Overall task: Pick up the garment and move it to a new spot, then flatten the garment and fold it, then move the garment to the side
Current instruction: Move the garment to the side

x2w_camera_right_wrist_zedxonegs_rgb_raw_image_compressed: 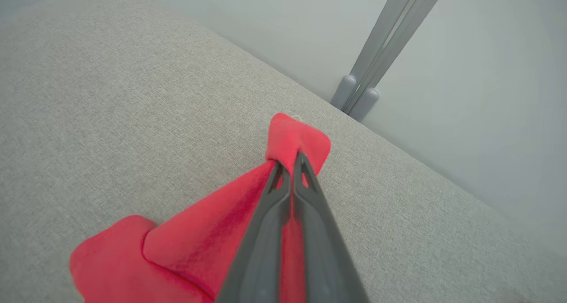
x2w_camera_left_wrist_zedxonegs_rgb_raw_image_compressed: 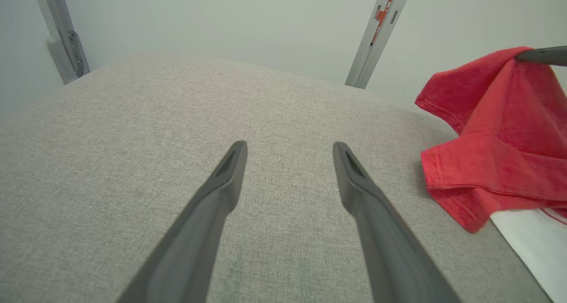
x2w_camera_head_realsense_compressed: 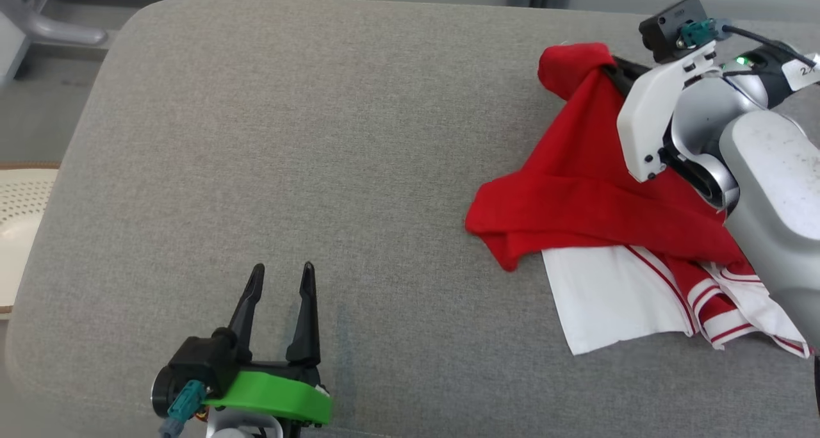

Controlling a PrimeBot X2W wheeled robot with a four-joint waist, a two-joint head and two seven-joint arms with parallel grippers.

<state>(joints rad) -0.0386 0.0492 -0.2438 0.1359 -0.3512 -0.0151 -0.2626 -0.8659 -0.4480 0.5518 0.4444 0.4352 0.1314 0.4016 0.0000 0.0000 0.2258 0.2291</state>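
A red and white garment (x2w_camera_head_realsense_compressed: 576, 194) is seen on the right part of a grey padded surface (x2w_camera_head_realsense_compressed: 288, 137). One red corner is pinched between the closed jaws of the right gripper (x2w_camera_right_wrist_zedxonegs_rgb_raw_image_compressed: 290, 163) and raised. The left gripper (x2w_camera_head_realsense_compressed: 282, 270) is held with jaws wide apart, well apart from the garment.

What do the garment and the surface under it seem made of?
The garment looks like soft knit cloth, perhaps cotton jersey, matte red and white: it drapes, creases, and shows stitched hems. The surface looks like a padded cushion covered in matte grey woven upholstery, with a fine weave and rounded edges.
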